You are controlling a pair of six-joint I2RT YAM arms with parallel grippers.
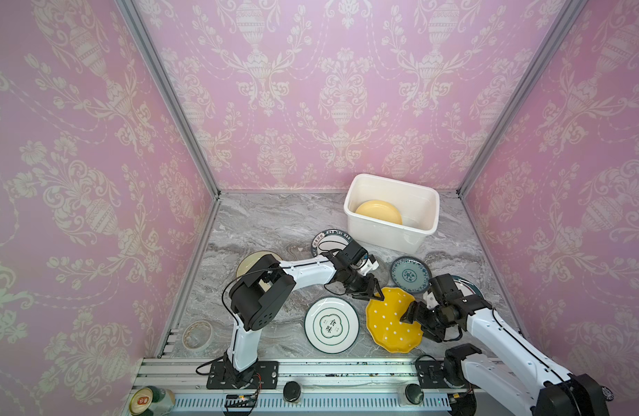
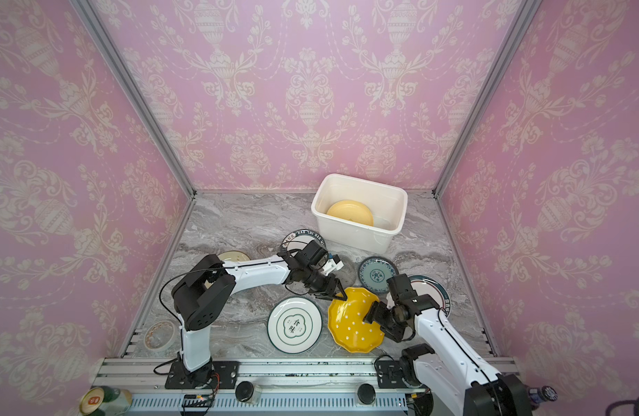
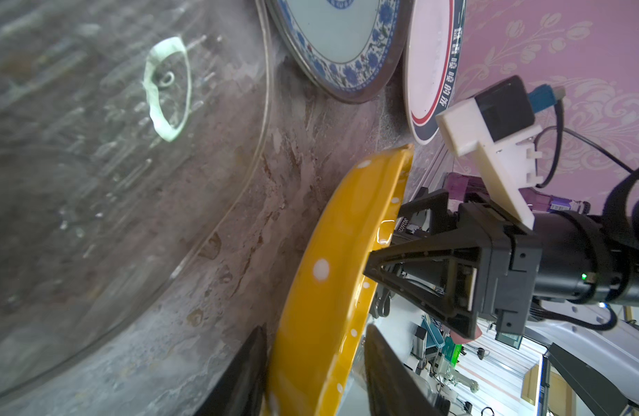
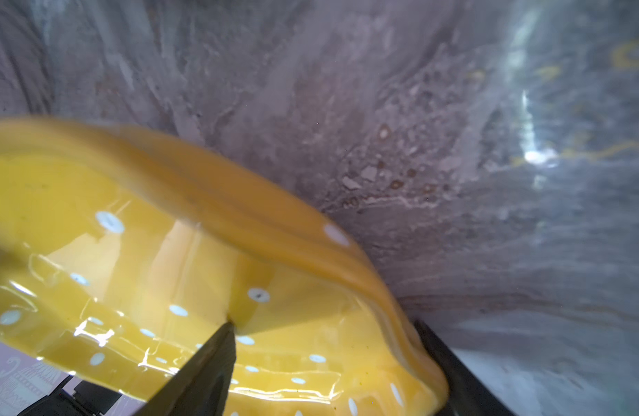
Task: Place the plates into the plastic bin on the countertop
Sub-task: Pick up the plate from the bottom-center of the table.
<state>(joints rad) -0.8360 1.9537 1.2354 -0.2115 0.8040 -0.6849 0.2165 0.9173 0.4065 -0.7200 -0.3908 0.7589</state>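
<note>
- While both arms reach in over the counter [image 1: 267, 223], the dotted yellow plate [image 1: 390, 324] sits tilted between them, near the front edge, just beside a white plate with a green rim [image 1: 331, 325]
- left tool [image 1: 371, 297]: jaws straddle the plate's far rim; left wrist view shows one finger [image 3: 238, 378] under the rim, between plate and counter, and the other on the inner side with a sliver of gap; cannot tell whether it presses
- right tool [image 1: 415, 326]: open around the plate's right rim; right wrist view shows one fingertip [image 4: 213, 356] on the dotted inner face, the other against the outside of the rim
- rim at the left tool is raised off the counter; whether the near edge touches down cannot be told
- plastic bin [image 1: 386, 237] stands at the back, right of centre, well apart from the dotted plate; one pale yellow plate [image 1: 379, 212] lies inside
- also on the counter: teal patterned plate [image 1: 409, 274] between bin and right arm; lettered dark-rimmed plate [image 1: 328, 242] partly under the left wrist; cream plate [image 1: 247, 264] mostly hidden by the left elbow; another dark-rimmed plate [image 1: 467, 286] partly under the right arm; clear glass plate [image 3: 94, 180] beside the teal one
- tape roll [image 1: 198, 335] lies at the front left corner, apart from all plates
</note>
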